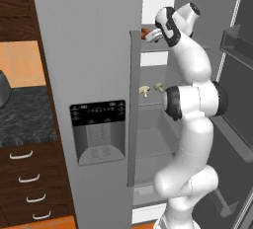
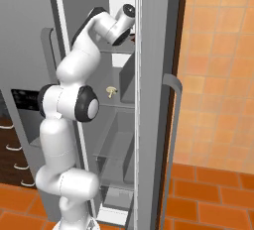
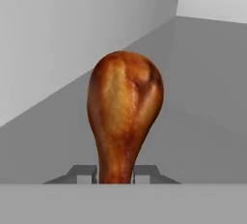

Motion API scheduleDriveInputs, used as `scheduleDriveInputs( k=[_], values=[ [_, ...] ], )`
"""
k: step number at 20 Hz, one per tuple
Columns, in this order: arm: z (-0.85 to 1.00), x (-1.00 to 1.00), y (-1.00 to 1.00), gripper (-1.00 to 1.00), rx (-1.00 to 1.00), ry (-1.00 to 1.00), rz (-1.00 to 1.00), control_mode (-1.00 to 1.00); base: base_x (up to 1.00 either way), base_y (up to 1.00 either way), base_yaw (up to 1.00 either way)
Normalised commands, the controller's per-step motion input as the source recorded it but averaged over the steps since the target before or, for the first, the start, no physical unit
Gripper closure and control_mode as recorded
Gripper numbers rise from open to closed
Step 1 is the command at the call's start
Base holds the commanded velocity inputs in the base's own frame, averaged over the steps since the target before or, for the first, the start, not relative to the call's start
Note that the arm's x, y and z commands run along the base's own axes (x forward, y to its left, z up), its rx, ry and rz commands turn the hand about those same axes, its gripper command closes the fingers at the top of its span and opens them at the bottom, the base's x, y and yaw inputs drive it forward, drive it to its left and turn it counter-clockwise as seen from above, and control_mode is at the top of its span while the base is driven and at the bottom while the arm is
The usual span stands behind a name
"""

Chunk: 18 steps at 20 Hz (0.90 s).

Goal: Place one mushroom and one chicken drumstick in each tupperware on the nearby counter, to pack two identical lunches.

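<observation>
- Gripper (image 3: 116,174) clamped on the narrow bone end of a chicken drumstick (image 3: 124,112); fingertips (image 3: 84,172) flank it on both sides.
- Drumstick sits on the fridge's upper shelf (image 1: 153,45), fat end pointing away from the hand.
- Two mushrooms (image 1: 145,91) (image 1: 159,87) on the shelf below that one, side by side.
- Counter (image 1: 24,119) lies left of the fridge, past its closed door (image 1: 84,75).

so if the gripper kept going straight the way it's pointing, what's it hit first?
The gripper is shut on the narrow end of the drumstick, which sticks out ahead along that line, so the drumstick's fat end would lead. Beyond it, probably the grey back wall of the fridge; depth is hard to judge.
</observation>
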Motion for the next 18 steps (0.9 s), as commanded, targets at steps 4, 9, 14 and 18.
scheduleDriveInputs(
  k=[4, 9, 14, 18],
  values=[
    [-0.03, -0.96, 0.11, 1.00, -0.03, 0.00, -0.04, -1.00, 0.00, 0.00, 0.00],
    [-0.32, -0.86, 0.32, 1.00, -0.07, -0.03, -0.08, -1.00, 0.00, 0.00, 0.00],
    [0.00, -1.00, 0.02, 1.00, 0.00, -0.12, -0.08, -1.00, 0.00, 0.00, 0.00],
    [0.00, -1.00, 0.00, 1.00, 0.00, -0.01, -0.09, -1.00, 0.00, 0.00, 0.00]
  ],
)
